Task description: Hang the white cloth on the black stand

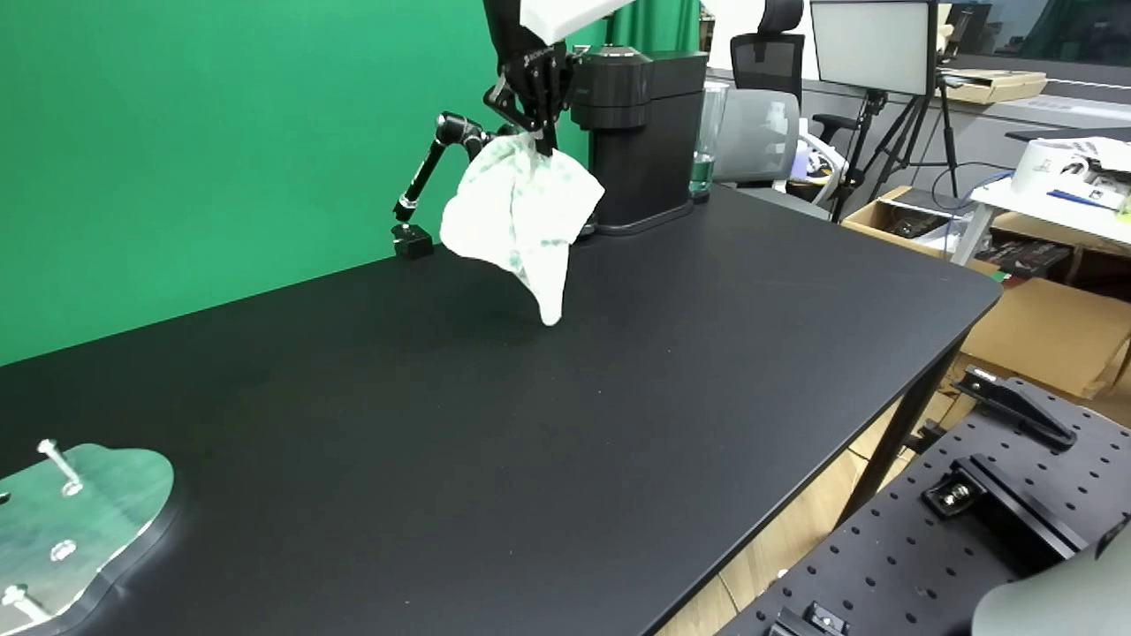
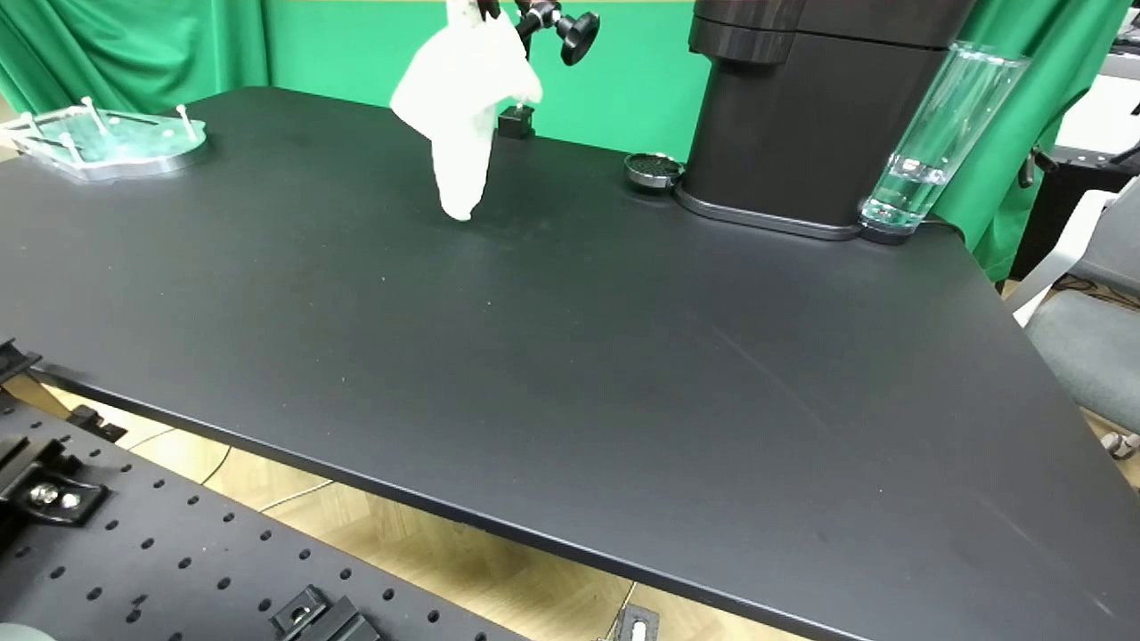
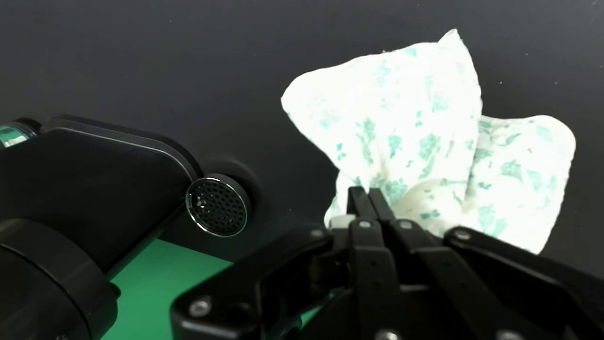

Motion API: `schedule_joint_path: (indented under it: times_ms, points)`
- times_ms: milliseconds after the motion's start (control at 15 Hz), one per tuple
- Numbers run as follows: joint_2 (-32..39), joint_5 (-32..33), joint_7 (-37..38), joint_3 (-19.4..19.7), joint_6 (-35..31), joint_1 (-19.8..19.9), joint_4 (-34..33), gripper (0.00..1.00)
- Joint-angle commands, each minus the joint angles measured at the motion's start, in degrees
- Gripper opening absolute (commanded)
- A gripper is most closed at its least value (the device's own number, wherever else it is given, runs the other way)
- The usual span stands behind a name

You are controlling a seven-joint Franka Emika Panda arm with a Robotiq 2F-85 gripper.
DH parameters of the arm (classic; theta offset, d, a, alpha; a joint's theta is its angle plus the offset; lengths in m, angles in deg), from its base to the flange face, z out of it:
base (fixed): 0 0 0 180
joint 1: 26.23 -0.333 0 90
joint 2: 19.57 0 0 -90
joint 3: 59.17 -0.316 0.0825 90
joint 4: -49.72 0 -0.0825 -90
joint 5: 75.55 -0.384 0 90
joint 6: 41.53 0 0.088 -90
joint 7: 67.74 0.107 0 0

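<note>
The white cloth (image 1: 521,208), printed with pale green, hangs in folds from my gripper (image 1: 541,146) above the table. It also hangs there in an exterior view (image 2: 465,98) and spreads out beyond the fingertips in the wrist view (image 3: 415,118). My gripper (image 3: 365,191) is shut on the cloth's upper part, its fingertips almost together. The black stand (image 1: 426,175), a jointed rod on a small block base, is at the table's back edge, right behind the cloth. Its knob and joints show in an exterior view (image 2: 561,25). Its upper end is partly hidden; I cannot tell whether the cloth touches it.
A tall black machine (image 1: 641,141) with a clear water tank (image 2: 935,142) stands beside the gripper at the back. A round perforated drip tray (image 2: 655,171) sits at its foot. A greenish plate with upright pegs (image 1: 97,503) lies on the black table (image 1: 530,459). A green wall runs behind.
</note>
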Motion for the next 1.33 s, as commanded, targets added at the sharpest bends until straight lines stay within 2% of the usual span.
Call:
schedule_joint_path:
  times_ms: [0, 667, 733, 867, 1267]
  points:
    - [2.7, 0.7, 2.8, 0.2, -0.3, -1.2, -2.8, 0.0]
    - [4.2, 1.2, 3.2, -0.6, 1.1, -5.3, -8.3, 0.0]
    - [4.4, 0.6, 2.8, -0.6, 2.1, -5.3, -8.6, 0.27]
    - [4.5, 0.1, 2.5, -0.7, 3.6, -5.3, -8.7, 0.32]
    - [2.9, -1.0, 2.9, -1.9, 8.3, -6.3, -8.0, 0.73]
